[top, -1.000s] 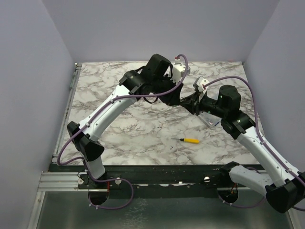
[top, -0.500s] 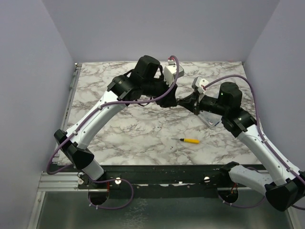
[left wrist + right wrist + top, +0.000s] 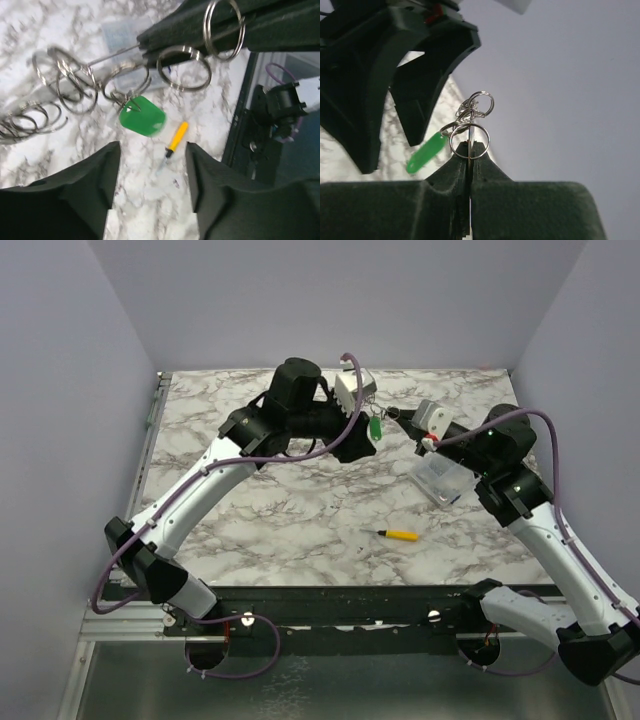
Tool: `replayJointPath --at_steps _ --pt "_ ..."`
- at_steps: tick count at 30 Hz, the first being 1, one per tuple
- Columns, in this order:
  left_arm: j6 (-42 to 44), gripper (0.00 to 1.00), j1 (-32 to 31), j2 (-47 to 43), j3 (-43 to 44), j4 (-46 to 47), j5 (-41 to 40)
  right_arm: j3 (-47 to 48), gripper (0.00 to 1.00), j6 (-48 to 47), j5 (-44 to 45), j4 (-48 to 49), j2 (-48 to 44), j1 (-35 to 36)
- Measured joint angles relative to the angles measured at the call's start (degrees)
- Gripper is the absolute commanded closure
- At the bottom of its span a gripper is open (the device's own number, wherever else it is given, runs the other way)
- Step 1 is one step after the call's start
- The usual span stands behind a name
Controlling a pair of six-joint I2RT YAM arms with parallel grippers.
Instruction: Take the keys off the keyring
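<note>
My right gripper (image 3: 470, 146) is shut on a ring of the keyring (image 3: 470, 134), a cluster of silvery linked rings held up in the air. The green-headed key (image 3: 426, 151) hangs from the cluster. In the top view the right gripper (image 3: 399, 415) holds the key (image 3: 375, 427) above the back of the table. My left gripper (image 3: 152, 148) is open and empty, just below the hanging green key (image 3: 142, 116) and the chain of rings (image 3: 75, 85), apart from them. It shows in the top view (image 3: 362, 444) next to the key. No other keys are distinguishable.
A yellow-handled screwdriver (image 3: 400, 535) lies on the marble table (image 3: 260, 510) near the front. A clear plastic box (image 3: 441, 480) sits under the right arm. Purple walls close in the back and both sides.
The right gripper has risen and moved back and right with the keyring, and the green key now hangs in view. The left gripper has risen a little.
</note>
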Motion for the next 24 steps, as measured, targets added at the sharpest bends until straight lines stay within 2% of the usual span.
replayJointPath --at_steps 3,7,10,16,24 --pt "0.2 0.28 0.1 -4.7 -7.5 7.8 -1.5 0.6 0.99 -5.5 0.4 3.2 -0.2 0.0" --pt "0.0 0.27 0.1 -14.6 -21.4 24.0 -6.1 2.1 0.99 -10.9 0.4 6.1 -0.1 0.0" --pt "0.0 0.26 0.1 -19.2 -27.1 34.2 -8.5 4.0 0.99 -13.1 0.3 7.2 0.1 0.0" --pt "0.2 0.26 0.1 -21.0 -30.7 47.0 -11.0 5.4 0.99 -15.4 -0.8 9.0 0.2 0.3" --pt "-0.9 0.25 -1.3 -20.4 -31.6 54.3 -11.0 5.7 0.99 -16.2 -1.6 9.2 1.0 1.1"
